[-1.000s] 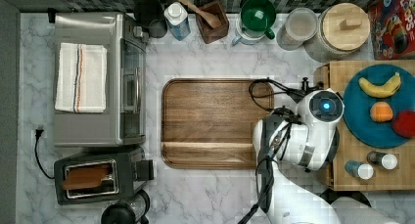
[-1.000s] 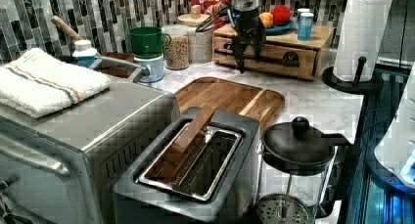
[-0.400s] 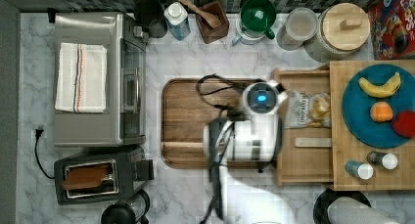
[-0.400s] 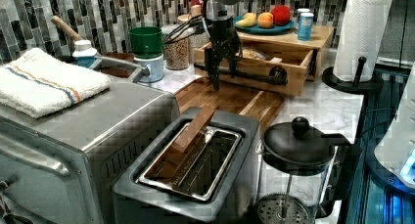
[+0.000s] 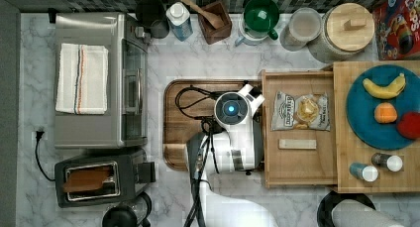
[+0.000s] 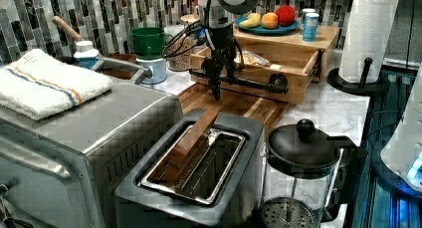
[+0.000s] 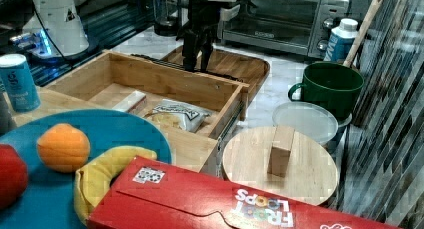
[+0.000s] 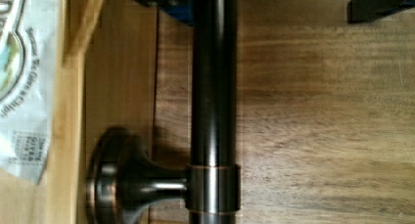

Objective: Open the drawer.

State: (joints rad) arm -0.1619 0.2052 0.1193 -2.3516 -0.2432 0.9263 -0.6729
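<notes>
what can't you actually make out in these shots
- Top view: the arm covers the drawer front and its handle.
- Wrist view: the handle runs off both edges, and the bag is cut off, print unreadable.
- Left view: the tool is dark against the handle, so its grip is unclear.

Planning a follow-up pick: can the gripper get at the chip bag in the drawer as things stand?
Probably yes. The drawer is pulled well out, so the chip bag lies uncovered with nothing over it. The gripper is at the bar handle, next to it.
</notes>
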